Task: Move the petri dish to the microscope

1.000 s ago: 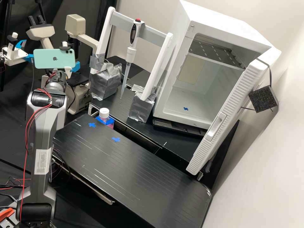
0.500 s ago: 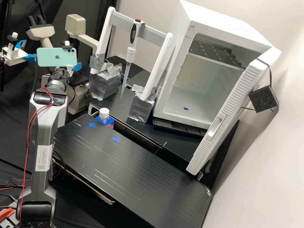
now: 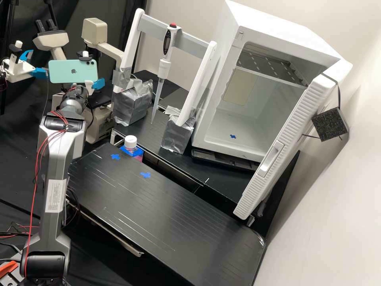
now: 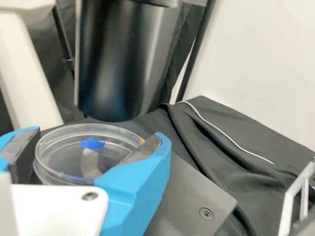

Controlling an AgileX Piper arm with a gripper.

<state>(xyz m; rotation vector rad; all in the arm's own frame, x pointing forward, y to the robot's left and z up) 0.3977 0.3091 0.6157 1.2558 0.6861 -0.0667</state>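
At the microscope (image 3: 99,125), on the high view's left, my gripper (image 3: 98,84) is partly behind a green phone, with one blue finger showing at the phone's lower right. In the wrist view the gripper (image 4: 93,140) is shut on the clear petri dish (image 4: 59,162), a finger pressed to either side of its rim. The dish is over or near the dark microscope stage (image 4: 189,201); whether it touches the stage I cannot tell. A blue cross mark (image 4: 92,143) appears within the dish's outline.
A black cylinder (image 4: 118,59) hangs close by the dish. The pipette stand (image 3: 133,105) is right of the microscope, and the white incubator (image 3: 238,127) has its door swung out. A second arm's gripper (image 3: 18,67) is at the far left. A capped bottle (image 3: 130,142) stands behind the bench.
The arm and the phone mounted on it have shifted a little to the right in the high view, more in the first half second than since. The second arm has kept still.
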